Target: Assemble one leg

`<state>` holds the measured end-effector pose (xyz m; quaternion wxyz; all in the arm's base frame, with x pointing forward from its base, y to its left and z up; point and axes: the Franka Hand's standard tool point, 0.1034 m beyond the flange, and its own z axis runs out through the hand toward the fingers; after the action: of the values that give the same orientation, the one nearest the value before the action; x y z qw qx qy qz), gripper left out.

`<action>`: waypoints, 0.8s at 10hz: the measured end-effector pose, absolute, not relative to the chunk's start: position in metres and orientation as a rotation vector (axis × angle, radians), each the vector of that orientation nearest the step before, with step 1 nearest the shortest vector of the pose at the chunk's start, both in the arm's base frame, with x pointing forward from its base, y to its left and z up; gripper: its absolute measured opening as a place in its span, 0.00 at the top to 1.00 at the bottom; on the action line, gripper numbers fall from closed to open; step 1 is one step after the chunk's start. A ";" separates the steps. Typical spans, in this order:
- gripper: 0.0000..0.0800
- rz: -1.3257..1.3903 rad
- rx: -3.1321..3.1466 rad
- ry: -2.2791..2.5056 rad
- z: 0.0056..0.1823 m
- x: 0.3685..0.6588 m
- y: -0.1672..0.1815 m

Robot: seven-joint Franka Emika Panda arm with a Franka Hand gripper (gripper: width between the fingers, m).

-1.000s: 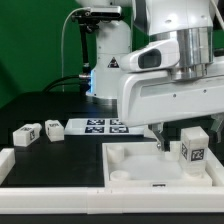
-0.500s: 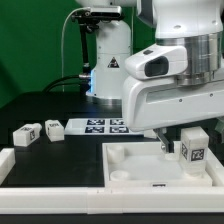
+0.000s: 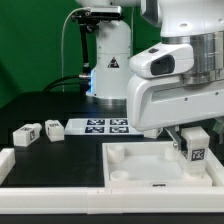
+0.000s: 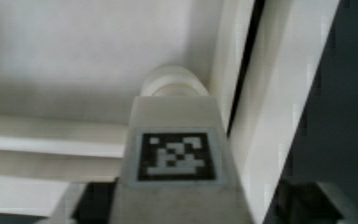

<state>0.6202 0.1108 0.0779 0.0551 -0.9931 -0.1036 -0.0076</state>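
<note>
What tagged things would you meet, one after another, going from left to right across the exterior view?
leg → second leg → marker board → third leg

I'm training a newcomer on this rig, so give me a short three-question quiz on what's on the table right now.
1. How many loose legs lie at the exterior view's left?
2. True or false: the marker board lies on the tabletop.
3. The leg at the gripper is over: A the tabletop, B the marker board, C the loose legs.
Key: 1 two; 2 true; 3 A.
</note>
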 end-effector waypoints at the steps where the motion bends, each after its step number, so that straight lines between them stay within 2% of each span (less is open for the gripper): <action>1: 0.63 -0.023 -3.015 -0.314 0.078 0.620 0.111; 5: 0.63 -0.020 -3.018 -0.267 0.078 0.620 0.111; 8: 0.63 -0.062 -2.979 0.348 0.078 0.614 0.111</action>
<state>0.6145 0.1110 0.0777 0.0711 -0.9905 0.1156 -0.0206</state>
